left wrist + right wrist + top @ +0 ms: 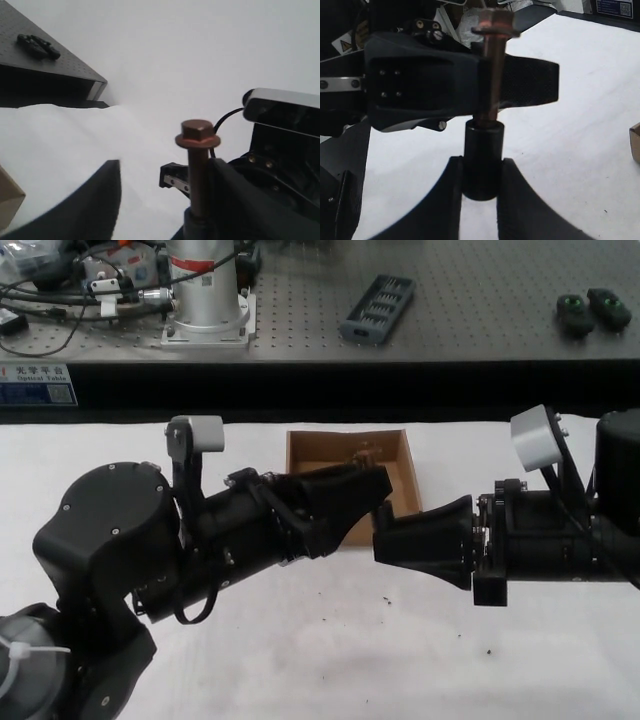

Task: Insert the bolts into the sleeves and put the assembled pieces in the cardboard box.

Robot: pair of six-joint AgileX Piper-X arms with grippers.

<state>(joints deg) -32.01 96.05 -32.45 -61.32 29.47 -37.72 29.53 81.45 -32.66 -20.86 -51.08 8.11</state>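
My right claw is clenched on the black sleeve at centre frame, with the bolt only partly in and its head high. My left claw looks released, so any tilt could tip the bolt out. The wrist views give that seating; the high view gives the cardboard box just behind both claws.

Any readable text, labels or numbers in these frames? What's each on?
Blue and white plate on the far table front edge: too small to read.
Sticker on the silver column: blurred.
Yellow warning sticker, blue label: unreadable.
Nothing quotable.
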